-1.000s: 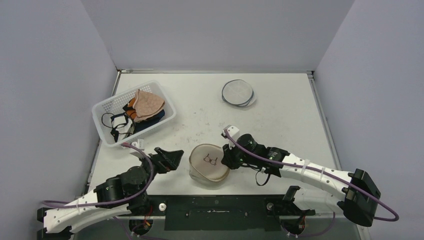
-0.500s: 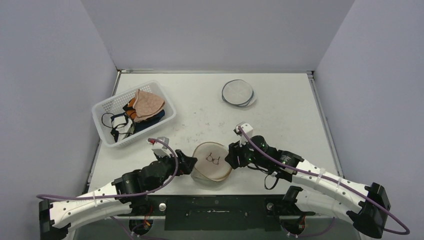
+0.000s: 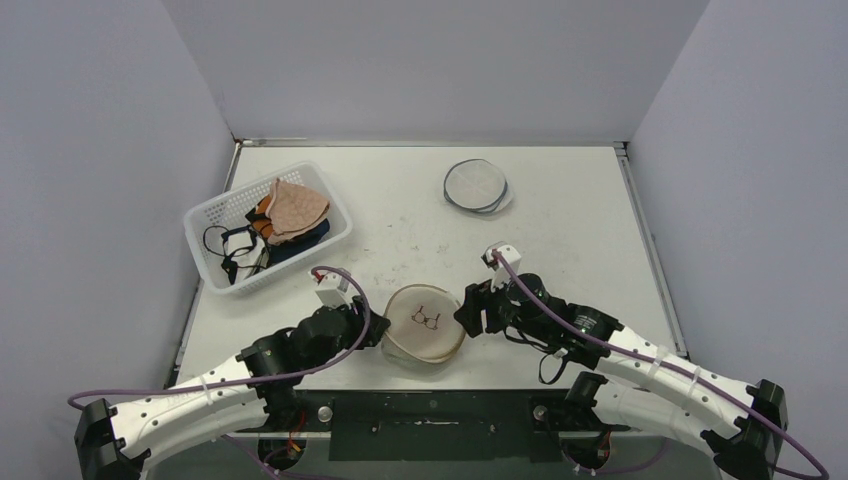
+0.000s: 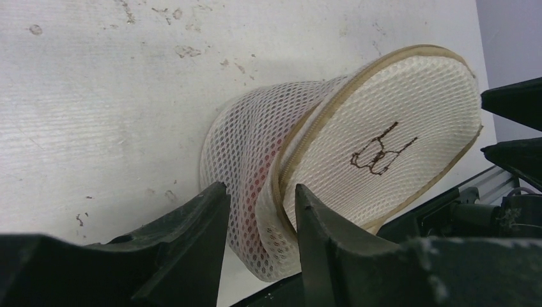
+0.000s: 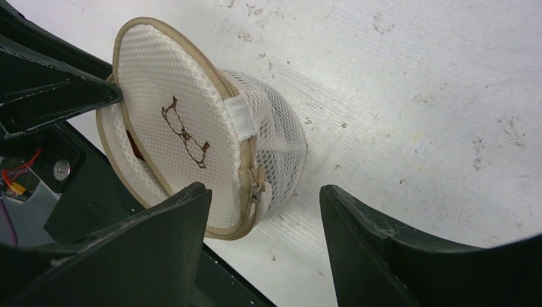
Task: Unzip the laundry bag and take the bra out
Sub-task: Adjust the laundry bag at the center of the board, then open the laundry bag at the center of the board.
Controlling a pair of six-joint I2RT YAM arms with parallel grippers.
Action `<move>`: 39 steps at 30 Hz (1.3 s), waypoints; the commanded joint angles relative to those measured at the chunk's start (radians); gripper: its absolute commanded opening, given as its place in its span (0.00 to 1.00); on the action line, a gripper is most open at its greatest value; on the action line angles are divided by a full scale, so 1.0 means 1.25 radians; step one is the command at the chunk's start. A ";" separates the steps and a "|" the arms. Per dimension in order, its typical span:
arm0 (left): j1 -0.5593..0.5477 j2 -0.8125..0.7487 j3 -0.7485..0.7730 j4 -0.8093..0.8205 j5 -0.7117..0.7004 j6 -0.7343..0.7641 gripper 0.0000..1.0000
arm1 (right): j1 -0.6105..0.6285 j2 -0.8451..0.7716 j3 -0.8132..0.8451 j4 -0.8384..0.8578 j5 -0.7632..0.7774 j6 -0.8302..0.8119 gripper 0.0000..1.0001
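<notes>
The laundry bag stands upright on the counter, near the front edge and between my two arms. My left tool straddles the mesh wall beside the zip seam; I cannot tell whether it pinches the fabric. My right tool is released, its fingers wide apart, with the zip pull ahead of the gap, untouched.

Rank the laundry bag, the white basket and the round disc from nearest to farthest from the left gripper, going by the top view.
1. The laundry bag, right at the left gripper, near the front.
2. The white basket, back and to the left.
3. The round disc, far back, right of centre.
</notes>
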 commanded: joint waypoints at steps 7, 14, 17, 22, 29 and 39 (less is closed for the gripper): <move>0.004 -0.014 0.047 -0.011 0.079 -0.005 0.33 | 0.059 0.044 0.051 0.082 0.022 0.044 0.64; 0.004 -0.009 0.027 -0.052 0.060 -0.020 0.30 | 0.123 0.123 0.046 0.110 0.106 0.057 0.64; 0.005 0.004 0.030 -0.066 0.045 -0.022 0.23 | 0.129 0.143 0.043 0.118 0.117 0.064 0.63; 0.006 0.029 0.039 -0.075 0.032 -0.012 0.08 | 0.129 0.178 0.046 0.112 0.148 0.070 0.55; 0.005 0.022 0.040 -0.097 0.020 -0.010 0.00 | 0.117 0.116 0.009 0.115 0.228 0.096 0.06; 0.006 -0.055 -0.106 0.152 0.053 -0.016 0.00 | 0.000 0.018 -0.109 0.177 0.131 0.147 0.11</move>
